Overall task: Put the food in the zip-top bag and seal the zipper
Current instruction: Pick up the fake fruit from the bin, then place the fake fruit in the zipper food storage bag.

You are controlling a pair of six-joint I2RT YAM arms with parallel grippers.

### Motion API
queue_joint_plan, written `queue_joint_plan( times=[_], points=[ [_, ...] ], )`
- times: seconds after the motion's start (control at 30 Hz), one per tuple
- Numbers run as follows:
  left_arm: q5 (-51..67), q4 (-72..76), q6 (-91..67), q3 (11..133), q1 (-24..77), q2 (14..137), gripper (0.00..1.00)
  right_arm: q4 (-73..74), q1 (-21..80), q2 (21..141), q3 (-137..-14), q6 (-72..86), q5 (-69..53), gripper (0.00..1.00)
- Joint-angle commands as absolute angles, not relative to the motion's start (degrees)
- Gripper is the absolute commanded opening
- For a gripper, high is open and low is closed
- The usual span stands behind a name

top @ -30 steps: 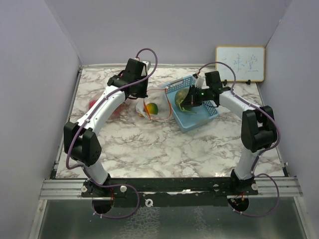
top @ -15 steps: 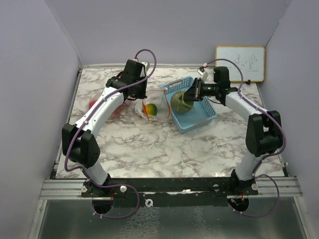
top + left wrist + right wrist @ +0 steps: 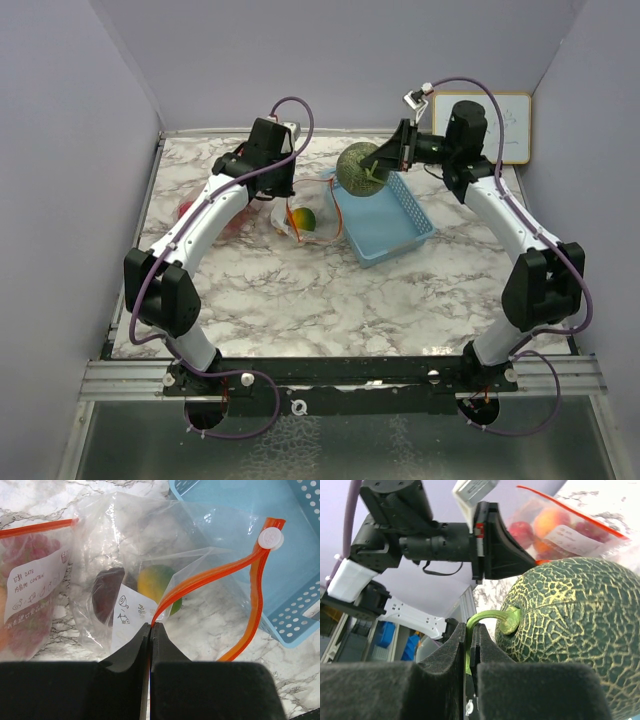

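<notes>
My right gripper (image 3: 383, 160) is shut on the green stem (image 3: 487, 616) of the large grey-green melon (image 3: 360, 170) and holds it in the air over the far left corner of the blue basket. The melon fills the right of the right wrist view (image 3: 570, 620). My left gripper (image 3: 284, 194) is shut on the orange zipper strip (image 3: 200, 582) of the clear zip-top bag (image 3: 310, 222), whose mouth is held open. Inside that bag lie a dark purple fruit (image 3: 107, 594) and a yellow-green fruit (image 3: 157, 582). The white slider (image 3: 270, 538) sits at the zipper's far end.
The blue mesh basket (image 3: 392, 218) stands right of the bag with nothing visible in it. A second bag with an orange zipper (image 3: 192, 212), holding red and orange fruit, lies at the left. A whiteboard (image 3: 505, 128) leans on the back wall behind the right arm.
My right gripper has lifted the melon out of the basket, almost straight up. The left gripper and the bag have not moved.
</notes>
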State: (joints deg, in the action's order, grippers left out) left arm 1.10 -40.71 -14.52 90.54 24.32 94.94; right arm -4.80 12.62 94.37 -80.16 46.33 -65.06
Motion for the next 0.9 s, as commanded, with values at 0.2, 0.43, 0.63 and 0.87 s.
queue_joint_plan(
  times=[0.2,0.43,0.63,0.87],
  points=[
    [4.0,-40.2,-15.2,94.9,23.9,96.1,0.00,-18.0,19.3,93.6,-80.3,53.3,-71.8,0.02],
    [4.3,-40.4,-15.5,95.1,23.9,96.2,0.00,-21.5,22.3,97.5,-77.0,55.3,-69.1,0.02],
    [4.5,-40.6,-15.4,94.8,23.9,95.8,0.00,-16.7,22.7,101.8,-75.0,50.6,-64.7,0.02],
    [7.1,-39.7,-17.0,94.1,23.9,95.7,0.00,-13.4,25.9,106.2,-78.4,45.2,-57.4,0.02]
  ],
)
